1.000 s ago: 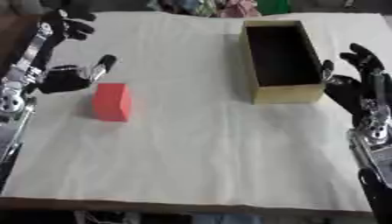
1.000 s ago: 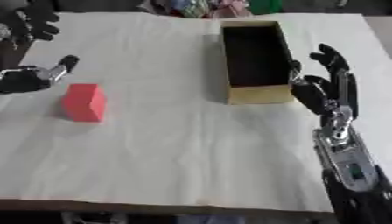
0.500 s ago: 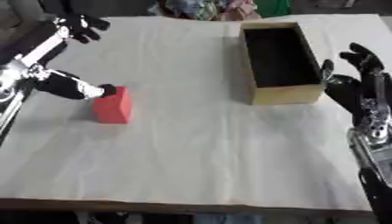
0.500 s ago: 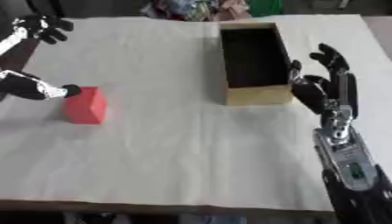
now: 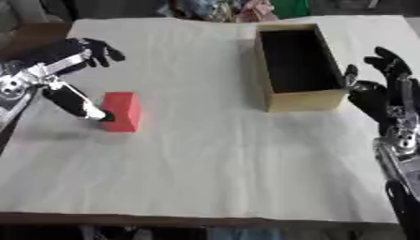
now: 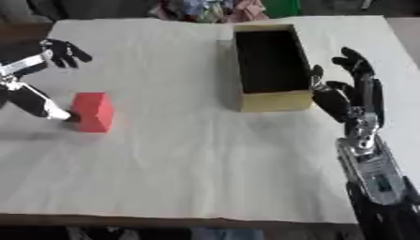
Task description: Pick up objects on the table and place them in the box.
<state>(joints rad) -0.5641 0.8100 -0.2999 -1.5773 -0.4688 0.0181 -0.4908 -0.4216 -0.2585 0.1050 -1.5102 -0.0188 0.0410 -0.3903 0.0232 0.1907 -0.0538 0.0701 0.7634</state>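
Your left hand [image 5: 78,101] had reached the red block [image 5: 121,111], fingers spread, one tip at its side.
Block lay near the table's [image 5: 213,154] left edge, ungrasped; right hand [image 6: 344,93] waited open beside the box [image 5: 297,65]. Next, you needed to close round the block.

Red block [image 5: 121,110]. Cardboard box [image 5: 301,100]: tan outside, dark interior. Bench [image 5: 213,164] covered in plain white. Left robot hand [image 5: 78,101] and right robot hand [image 6: 348,91]: black, silver joints.
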